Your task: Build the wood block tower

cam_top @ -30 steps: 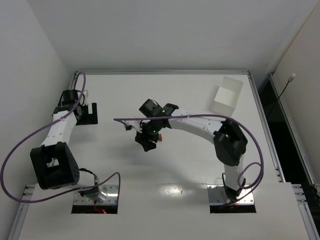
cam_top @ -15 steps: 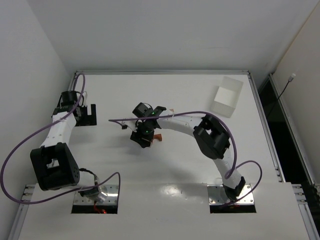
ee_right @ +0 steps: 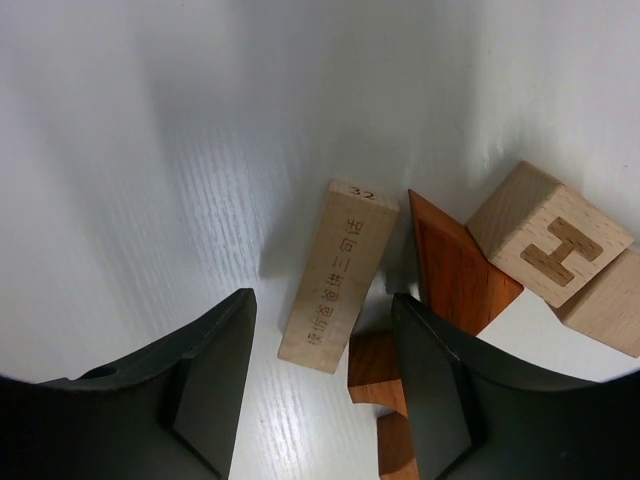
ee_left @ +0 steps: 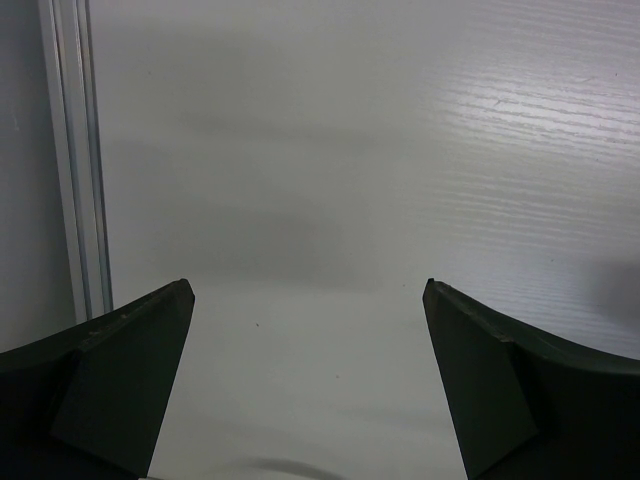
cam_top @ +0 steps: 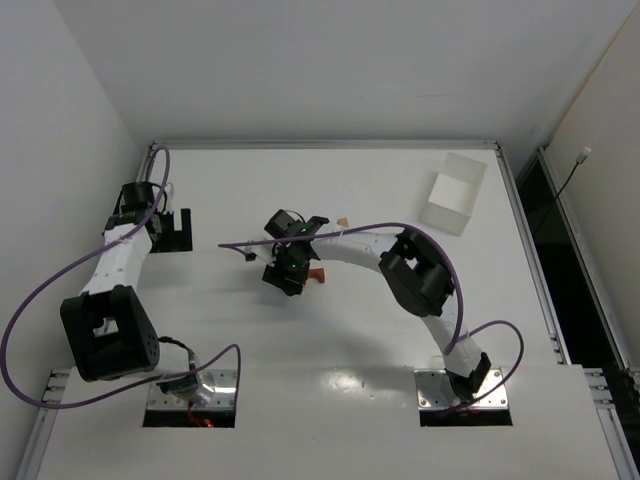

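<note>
Right claw (ee_right: 322, 305) is hanging half-open over the pile. Its jaws straddle the pale tan wooden plank with engraved lettering (ee_right: 340, 262), with a sliver of gap each side, so nothing's gripped yet. Looks to me like you're on the pick for that plank. The reddish-orange wooden wedge (ee_right: 455, 265) sits just beside it at 3 o'clock, and the pale wooden cube stamped H (ee_right: 550, 245) is beyond that at 2 o'clock. The blocks are bunched near the table's middle, no tower that I can see.

Next, I'd guess you drop a touch and close square across the plank, without the 3 o'clock finger bumping the wedge.

Left claw (ee_left: 310, 380) is wide open and empty, out at the table's 9 o'clock.

Versus a second ago, your right elbow has tucked in toward centre. The claw slid a bit toward 10 o'clock, uncovering an orange block (cam_top: 318, 275) at its 3 o'clock in the overhead view.
</note>
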{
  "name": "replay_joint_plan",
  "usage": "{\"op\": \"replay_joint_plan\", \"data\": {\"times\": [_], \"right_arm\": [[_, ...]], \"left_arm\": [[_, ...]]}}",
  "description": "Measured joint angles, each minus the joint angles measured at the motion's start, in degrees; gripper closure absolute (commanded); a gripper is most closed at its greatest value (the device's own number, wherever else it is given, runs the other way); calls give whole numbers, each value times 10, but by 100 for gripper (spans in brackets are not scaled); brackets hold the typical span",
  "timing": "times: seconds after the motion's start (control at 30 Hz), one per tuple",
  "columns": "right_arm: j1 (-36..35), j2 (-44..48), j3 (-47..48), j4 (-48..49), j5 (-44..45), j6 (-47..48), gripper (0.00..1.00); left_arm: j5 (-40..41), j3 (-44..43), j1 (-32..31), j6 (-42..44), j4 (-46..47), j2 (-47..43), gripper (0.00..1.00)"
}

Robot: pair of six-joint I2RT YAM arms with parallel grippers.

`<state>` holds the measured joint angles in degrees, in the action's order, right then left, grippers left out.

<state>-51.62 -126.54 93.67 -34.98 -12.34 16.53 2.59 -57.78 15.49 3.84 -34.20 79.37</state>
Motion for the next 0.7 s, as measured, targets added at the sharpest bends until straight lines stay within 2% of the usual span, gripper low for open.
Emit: {"op": "replay_joint_plan", "data": {"times": [0.2,0.33,0.43,0.53,0.57,0.7], "right_arm": [[0,-3,-3,10,16,0,46],[0,-10,-3,20,22,0,50],[0,-10,-3,24,30,-1,57],[-2,-11,-3,27,37,-2,83],[-3,-12,-3,29,39,-3,100],[-9,-11,-4,33,52,-9,100]], "left_arm": [[0,0,0,0,0,0,1],[0,0,0,0,0,0,1],[2,0,0,0,0,0,1],[2,0,0,0,0,0,1],[3,0,0,0,0,0,1],[3,0,0,0,1,1,1]]}}
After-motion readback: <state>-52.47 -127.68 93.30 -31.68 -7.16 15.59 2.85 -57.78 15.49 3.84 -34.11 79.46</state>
